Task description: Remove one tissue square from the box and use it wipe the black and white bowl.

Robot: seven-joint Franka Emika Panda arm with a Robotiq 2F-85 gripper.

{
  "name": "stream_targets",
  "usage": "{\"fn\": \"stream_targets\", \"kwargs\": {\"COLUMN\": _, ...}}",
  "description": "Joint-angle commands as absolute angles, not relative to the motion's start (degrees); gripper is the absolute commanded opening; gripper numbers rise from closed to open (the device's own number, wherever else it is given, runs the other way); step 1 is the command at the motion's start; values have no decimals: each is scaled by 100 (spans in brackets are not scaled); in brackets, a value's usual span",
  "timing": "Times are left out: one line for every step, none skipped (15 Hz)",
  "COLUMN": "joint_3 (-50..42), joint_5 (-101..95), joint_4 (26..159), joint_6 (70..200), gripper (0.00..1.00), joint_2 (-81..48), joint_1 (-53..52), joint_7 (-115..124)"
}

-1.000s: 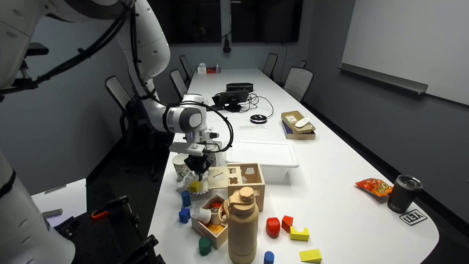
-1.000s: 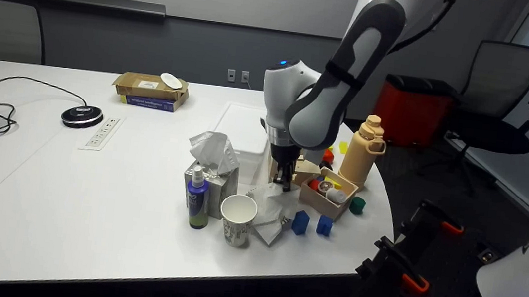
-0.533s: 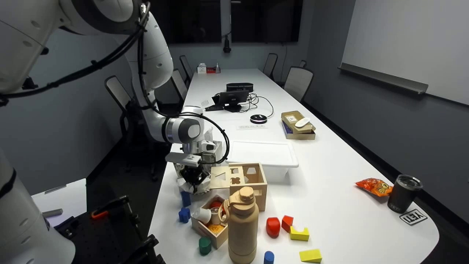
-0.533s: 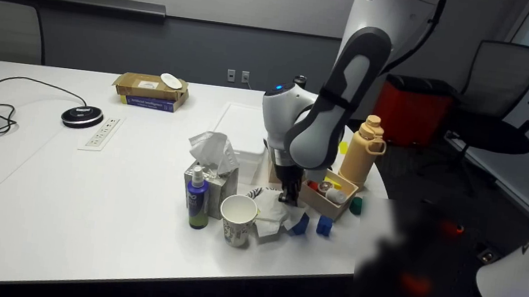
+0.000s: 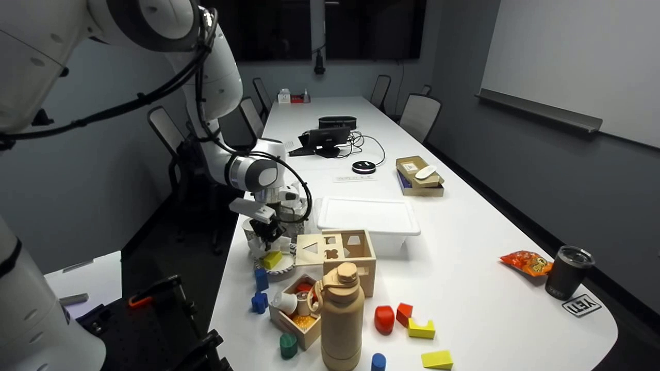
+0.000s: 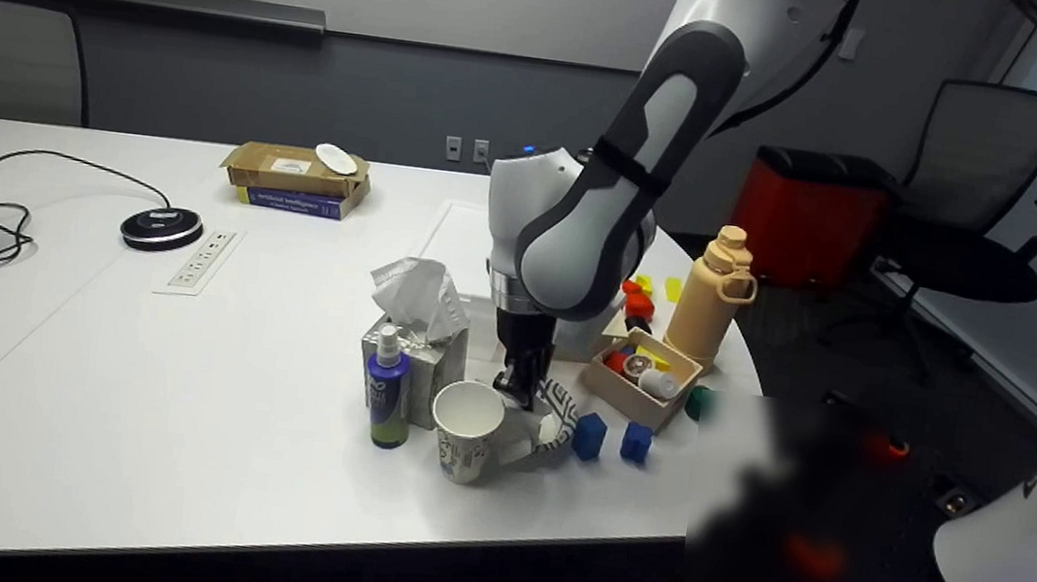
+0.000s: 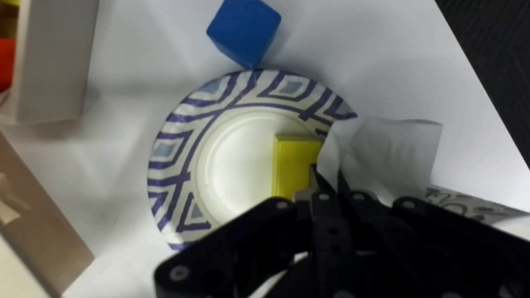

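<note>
The black and white bowl (image 7: 174, 182) is a shallow round dish with a dark zigzag rim, and it also shows in both exterior views (image 5: 282, 269) (image 6: 559, 420). A yellow block (image 7: 292, 165) lies in it. My gripper (image 7: 327, 176) is shut on the tissue square (image 7: 387, 153) over the bowl's edge on the cup side. The crumpled white tissue hangs past the fingers and partly covers that rim. In an exterior view the gripper (image 6: 515, 393) is low, just above the bowl. The silver-grey tissue box (image 6: 436, 374) stands beside it with white tissue poking up.
A paper cup (image 6: 465, 431) and a spray bottle (image 6: 387, 388) stand close to the gripper. A blue block (image 7: 246, 31) touches or nearly touches the rim. A wooden shape box (image 5: 348, 273), an open wooden tray (image 5: 289, 322) and a tan bottle (image 5: 342, 319) stand nearby.
The gripper went down toward the bowl, then rose slightly and moved toward the cup and tissue box, dragging the tissue. More of the bowl and the yellow block is uncovered now.
</note>
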State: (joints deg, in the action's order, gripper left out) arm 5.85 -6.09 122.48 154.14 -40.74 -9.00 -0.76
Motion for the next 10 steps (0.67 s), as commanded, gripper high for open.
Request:
{"fn": "stream_targets", "kwargs": {"joint_3": 37, "joint_5": -1078, "joint_4": 12248, "joint_6": 15674, "gripper": 0, "joint_2": -4046, "joint_1": -1366, "joint_7": 121}}
{"fn": "stream_targets", "kwargs": {"joint_3": -150, "joint_5": -1262, "joint_4": 12228, "joint_6": 15707, "gripper": 0, "joint_2": -4074, "joint_1": -1503, "joint_7": 182}}
{"fn": "stream_targets", "kwargs": {"joint_3": -352, "joint_5": -1452, "joint_4": 12214, "joint_6": 15719, "gripper": 0, "joint_2": -4101, "joint_1": -1656, "joint_7": 263}}
{"fn": "stream_targets", "kwargs": {"joint_3": -538, "joint_5": -1624, "joint_4": 12216, "joint_6": 15722, "gripper": 0, "joint_2": -4114, "joint_1": -1795, "joint_7": 373}}
{"fn": "stream_targets", "kwargs": {"joint_3": -693, "joint_5": -1787, "joint_4": 12236, "joint_6": 15691, "gripper": 0, "joint_2": -4112, "joint_1": -1923, "joint_7": 466}}
{"fn": "stream_targets", "kwargs": {"joint_3": -804, "joint_5": -1922, "joint_4": 12242, "joint_6": 15679, "gripper": 0, "joint_2": -4124, "joint_1": -2013, "joint_7": 552}}
{"fn": "stream_targets", "kwargs": {"joint_3": -885, "joint_5": -2031, "joint_4": 12229, "joint_6": 15657, "gripper": 0, "joint_2": -4148, "joint_1": -2085, "joint_7": 621}}
{"fn": "stream_targets", "kwargs": {"joint_3": -895, "joint_5": -2080, "joint_4": 12258, "joint_6": 15585, "gripper": 0, "joint_2": -4138, "joint_1": -2116, "joint_7": 646}}
{"fn": "stream_targets", "kwargs": {"joint_3": -898, "joint_5": -2131, "joint_4": 12273, "joint_6": 15515, "gripper": 0, "joint_2": -4144, "joint_1": -2150, "joint_7": 653}}
{"fn": "stream_targets", "kwargs": {"joint_3": -847, "joint_5": -2130, "joint_4": 12318, "joint_6": 15398, "gripper": 0, "joint_2": -4131, "joint_1": -2147, "joint_7": 632}}
